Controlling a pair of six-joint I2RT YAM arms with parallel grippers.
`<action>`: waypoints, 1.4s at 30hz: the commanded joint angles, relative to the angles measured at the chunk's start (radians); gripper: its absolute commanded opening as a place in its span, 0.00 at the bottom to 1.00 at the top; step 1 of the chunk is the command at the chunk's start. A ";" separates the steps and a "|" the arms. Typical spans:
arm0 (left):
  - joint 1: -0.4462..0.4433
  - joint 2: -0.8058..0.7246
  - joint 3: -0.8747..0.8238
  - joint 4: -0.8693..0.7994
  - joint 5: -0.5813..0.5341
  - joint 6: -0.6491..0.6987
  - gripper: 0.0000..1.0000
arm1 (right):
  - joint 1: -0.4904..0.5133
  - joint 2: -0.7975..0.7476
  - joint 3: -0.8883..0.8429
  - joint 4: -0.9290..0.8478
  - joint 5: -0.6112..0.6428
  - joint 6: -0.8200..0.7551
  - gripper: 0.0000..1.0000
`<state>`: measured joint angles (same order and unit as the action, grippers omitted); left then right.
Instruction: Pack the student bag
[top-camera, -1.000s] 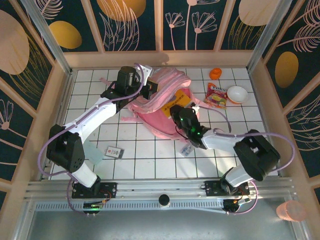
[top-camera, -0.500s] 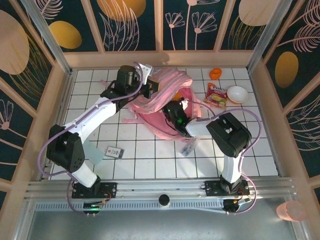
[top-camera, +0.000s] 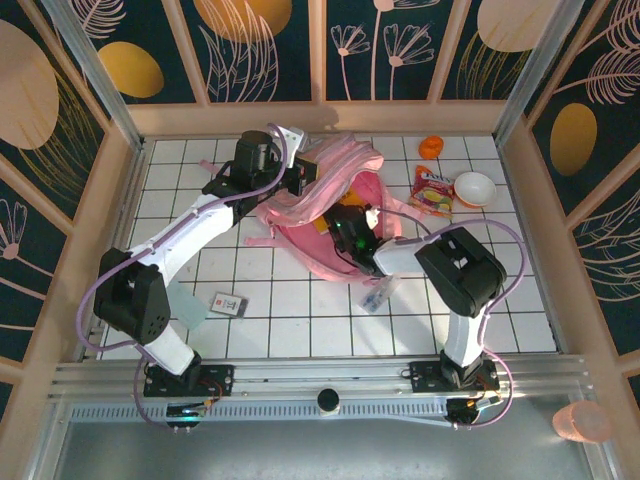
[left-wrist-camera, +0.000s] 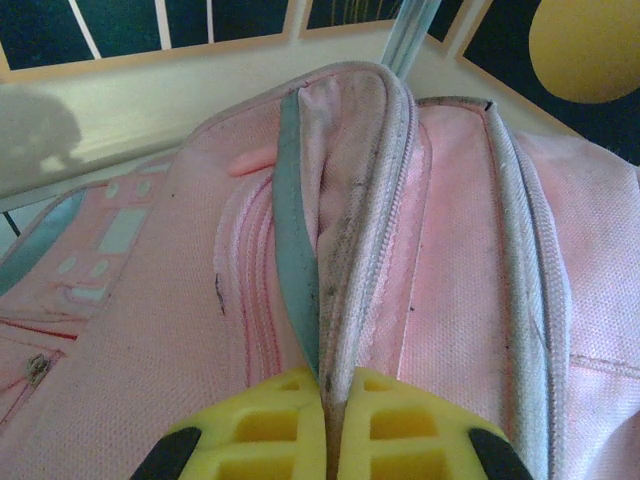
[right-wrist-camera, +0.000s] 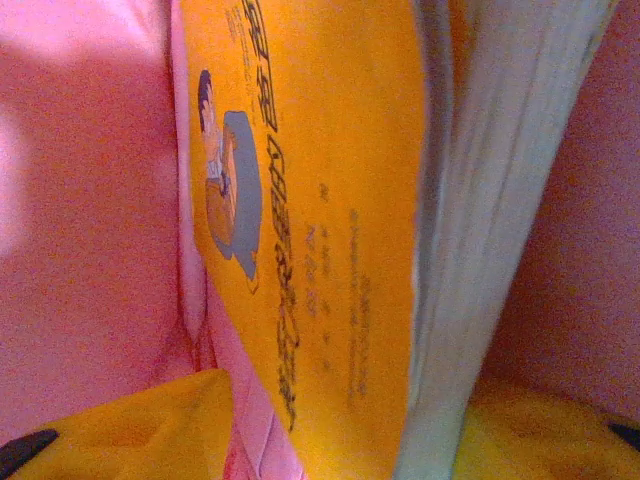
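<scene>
The student bag lies on its side near the middle of the table's far edge, its mouth gaping toward the near edge. It is soft pink fabric with translucent panels, no stiffness of its own, and it slumps wherever nothing holds it up. It is probably light when empty, and its weight will shift as things go in. The firmest places to grip look like the piped zip rim, the top handle and the straps. A pinch on a flat panel would likely only gather loose cloth.

The left gripper has taken just such a hold. Its yellow fingers are pressed together on the rim beside the zip and the teal trim, lifting that edge so that the opening stands clear.

The right gripper is down inside the bag, with pink lining on both sides. An orange-covered book stands between its fingers, page edges toward one pad. The jaws are apart, and a strip of lining shows between the other finger and the cover, so the hold looks slack, not clamped.

A snack packet, a white bowl and a small orange object sit toward the far right corner. A small card box lies toward the near left, and a clear item lies just nearside of the bag.
</scene>
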<state>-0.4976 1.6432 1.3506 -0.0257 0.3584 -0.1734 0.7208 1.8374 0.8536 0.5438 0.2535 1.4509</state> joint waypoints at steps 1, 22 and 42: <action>0.004 -0.008 0.048 0.171 -0.027 0.014 0.00 | 0.003 -0.087 -0.042 -0.078 -0.011 0.000 0.59; 0.004 -0.014 -0.134 0.148 -0.044 0.245 0.00 | -0.008 -0.842 -0.282 -0.455 0.027 -0.382 0.83; -0.153 0.169 -0.318 0.000 -0.232 0.758 0.05 | -0.080 -0.964 -0.235 -0.533 -0.043 -0.763 0.83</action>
<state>-0.6548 1.8282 1.0595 0.0120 0.1539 0.5610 0.6468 0.8692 0.6079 -0.0078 0.2256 0.7650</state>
